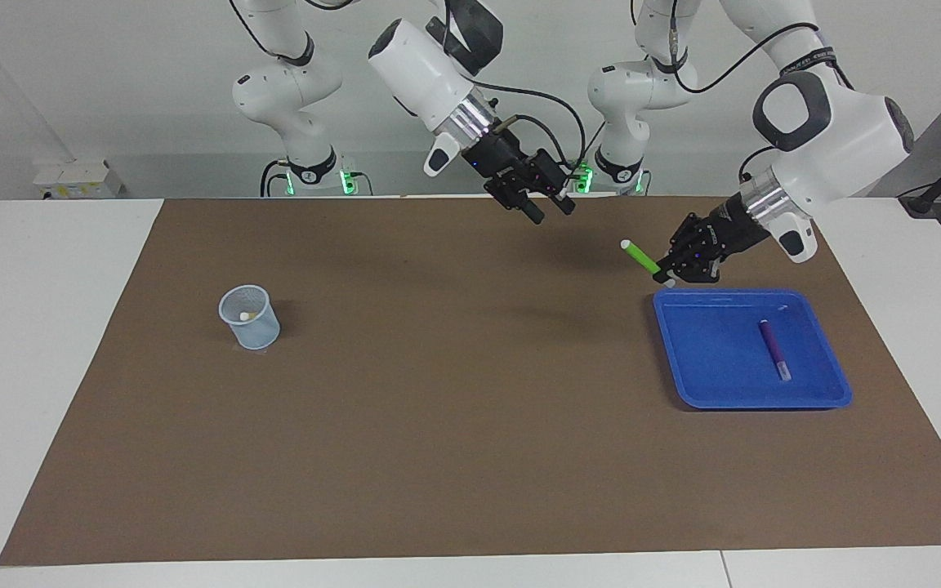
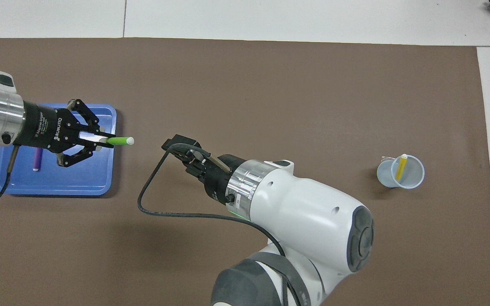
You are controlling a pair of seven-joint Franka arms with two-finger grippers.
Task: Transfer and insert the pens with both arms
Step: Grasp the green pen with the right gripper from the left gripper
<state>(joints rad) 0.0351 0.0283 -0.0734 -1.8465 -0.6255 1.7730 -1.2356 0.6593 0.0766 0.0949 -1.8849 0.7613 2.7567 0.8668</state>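
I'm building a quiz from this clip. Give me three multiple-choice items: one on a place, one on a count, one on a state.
1. Where is the yellow pen?
A in the cup
B in the tray
C on the mat

2. How many pens lie in the blue tray?
A none
B one
C two

3. What is the left hand doing?
A hanging empty
B holding the green pen
C pressing the tray

Key: 1 A, it stands in the cup. 2 B, only the purple pen. 3 B, the green pen sticks out of it.
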